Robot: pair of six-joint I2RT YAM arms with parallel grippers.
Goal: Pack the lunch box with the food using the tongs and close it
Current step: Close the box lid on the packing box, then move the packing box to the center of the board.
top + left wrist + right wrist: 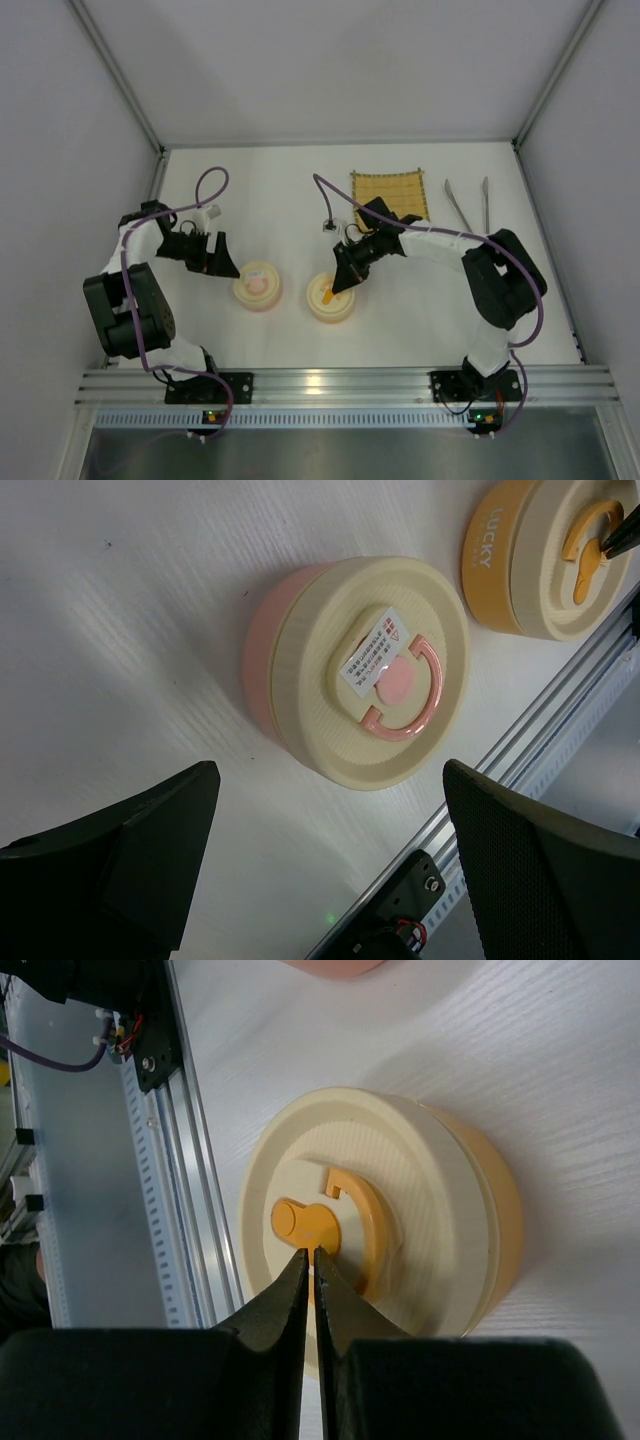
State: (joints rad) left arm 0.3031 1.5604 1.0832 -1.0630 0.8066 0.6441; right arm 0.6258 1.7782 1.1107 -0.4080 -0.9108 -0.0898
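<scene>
Orange lunch box (470, 1210) is the one being handled: a low round tub with orange walls, sitting on the white table (260, 190) a little right of centre, near the front rail (340, 382). Its ribbed cream lid (420, 1150) is on, and in the middle of that lid there is an orange C-shaped handle (372, 1222) with a small round knob (285, 1220) beside it. From the left wrist view the word LUCKY shows on the tub's side.

The right gripper (312, 1256) is clenched, its two black fingers pressed together with only a hairline between them. Their tips rest right on the edge of the orange handle, next to the knob. I cannot tell whether any of the handle is actually caught between them.

The pink lunch box (262, 670) stands just to the left of the orange one, close but apart. It has the same shape and the same cream lid, here with a pink handle (425, 685) and a white sticker (372, 652) printed in red. The left gripper (330, 775) hangs beside it with its fingers spread wide, holding nothing.

The tongs (458, 205) lie far back on the right, two slim silver arms drawing together toward the near end. They are just beside a yellow woven mat (390, 192), and well apart from both boxes.
</scene>
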